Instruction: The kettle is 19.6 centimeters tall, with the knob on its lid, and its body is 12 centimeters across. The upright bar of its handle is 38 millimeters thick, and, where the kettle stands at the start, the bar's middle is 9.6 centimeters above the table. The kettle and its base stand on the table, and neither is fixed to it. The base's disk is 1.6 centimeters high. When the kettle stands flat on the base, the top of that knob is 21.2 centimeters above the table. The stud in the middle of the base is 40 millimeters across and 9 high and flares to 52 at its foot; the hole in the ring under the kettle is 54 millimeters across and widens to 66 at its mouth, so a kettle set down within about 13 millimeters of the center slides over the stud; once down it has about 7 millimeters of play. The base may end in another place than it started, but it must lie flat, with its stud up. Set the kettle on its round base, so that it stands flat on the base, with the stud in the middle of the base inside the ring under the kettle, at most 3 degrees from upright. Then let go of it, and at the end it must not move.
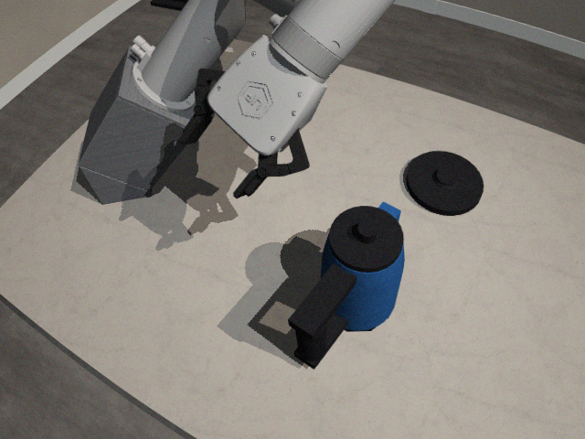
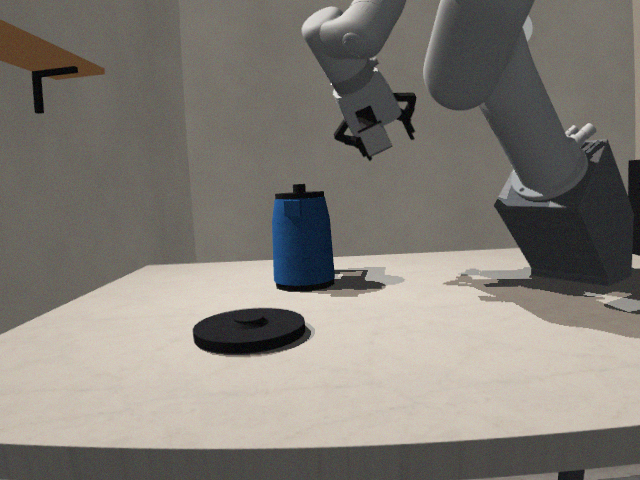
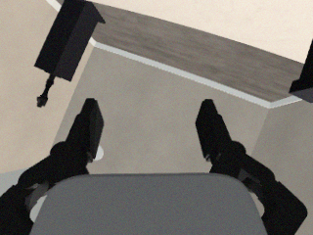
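Note:
The blue kettle (image 1: 377,293) (image 2: 303,242) stands upright on the table (image 1: 472,340) (image 2: 413,377), with a black lid and knob (image 1: 365,232) on top. Its black handle (image 1: 321,306) points toward the table's near edge in the top view. The round black base (image 1: 442,181) (image 2: 248,330) lies flat with its stud up, apart from the kettle. My gripper (image 1: 212,163) (image 2: 390,147) (image 3: 150,111) is open and empty. It hangs tilted, high above the table, beside and above the kettle on the arm's side. The wrist view shows only wall and floor between the fingers.
The arm's dark pedestal (image 1: 122,142) (image 2: 573,232) stands at the table's back edge. A wooden shelf on a black bracket (image 2: 41,51) hangs on the wall, well away from the table.

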